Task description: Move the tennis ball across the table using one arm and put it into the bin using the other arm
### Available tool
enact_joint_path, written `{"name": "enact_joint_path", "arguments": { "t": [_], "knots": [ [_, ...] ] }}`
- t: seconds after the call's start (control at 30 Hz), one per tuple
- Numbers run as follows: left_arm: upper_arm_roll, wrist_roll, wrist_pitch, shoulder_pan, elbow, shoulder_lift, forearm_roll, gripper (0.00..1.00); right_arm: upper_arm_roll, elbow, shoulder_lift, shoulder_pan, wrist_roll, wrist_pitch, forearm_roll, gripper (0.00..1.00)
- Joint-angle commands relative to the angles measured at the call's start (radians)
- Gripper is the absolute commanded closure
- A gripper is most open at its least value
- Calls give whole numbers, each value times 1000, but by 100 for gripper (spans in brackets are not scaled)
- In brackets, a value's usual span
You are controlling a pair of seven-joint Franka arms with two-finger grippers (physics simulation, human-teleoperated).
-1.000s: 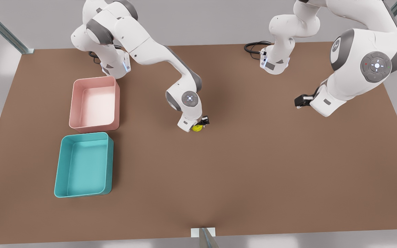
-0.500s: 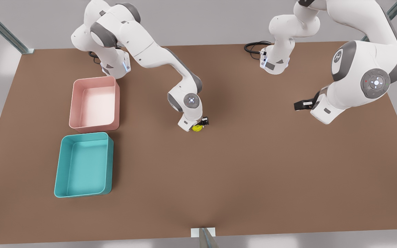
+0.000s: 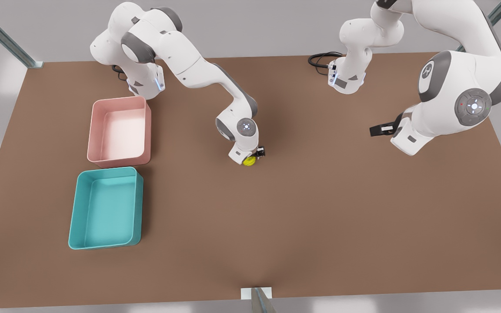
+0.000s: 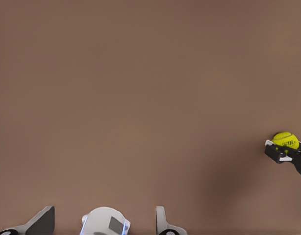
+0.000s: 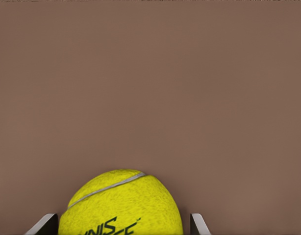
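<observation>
Right gripper [image 3: 254, 157] sits on the tennis ball [image 3: 249, 161] mid-table, well right of the bin [image 3: 105, 208] in the front view. Fingertips [image 5: 46, 224] flank it, but I can't tell if they're pinching yet. I'd squeeze evenly before lifting. Left gripper [image 3: 379, 129] waits far off, spread open.

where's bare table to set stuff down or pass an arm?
Widest bare patch of the matte brown table: from the teal plastic bin to the front view's right edge. Crowded: beside that bin, the pink plastic tray; mid-table, the right pincer around the yellow-green tennis ball. Left pincer waits open, far right.
</observation>
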Motion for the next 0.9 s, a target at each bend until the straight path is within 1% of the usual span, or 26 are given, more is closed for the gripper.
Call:
{"name": "enact_joint_path", "arguments": {
  "t": [0.0, 0.03, 0.1, 0.17, 0.3, 0.4, 0.47, 0.53, 0.6, 0.7, 0.77, 0.87],
  "knots": [
    [0, -24, -6, 0, 0, -1, 0, 0, -1, 1, -2, -1, 20, 13, 1, 12],
    [0, -24, -6, 0, 0, -1, -1, 0, -1, 1, -1, -4, 20, 15, -2, 15],
    [0, -24, -5, 0, 0, 0, 0, 0, 1, 1, 4, -4, 20, 21, -2, 16],
    [0, -22, -5, 0, 0, 0, 0, 0, 1, 1, 4, -6, 20, 23, 1, 23],
    [0, -22, -5, 0, 0, 0, 2, 0, 1, 1, -30, -32, 10, 18, 2, 24],
    [0, -19, -5, 2, 0, 0, 2, 0, 1, -2, -103, -82, -35, -10, 8, 24],
    [0, -19, -5, 2, 0, 2, 2, 0, 1, -2, -169, -164, -211, -114, 27, 24],
    [0, -19, -5, 2, 2, 0, 2, 0, -1, 15, -228, -332, -435, -281, 27, 23],
    [0, -18, -5, 2, 2, 2, 2, 0, -9, 36, -266, -470, -549, -361, 16, 23],
    [0, -16, -3, 3, 2, 8, 3, 0, -15, 78, -268, -684, -773, -392, 5, 23],
    [0, -16, -3, 3, 2, 13, 3, 0, -15, 107, -242, -808, -926, -393, -21, 23],
    [0, -16, -3, 3, 2, 13, 3, 0, -15, 121, -188, -891, -987, -393, -48, 23]
  ]
}}
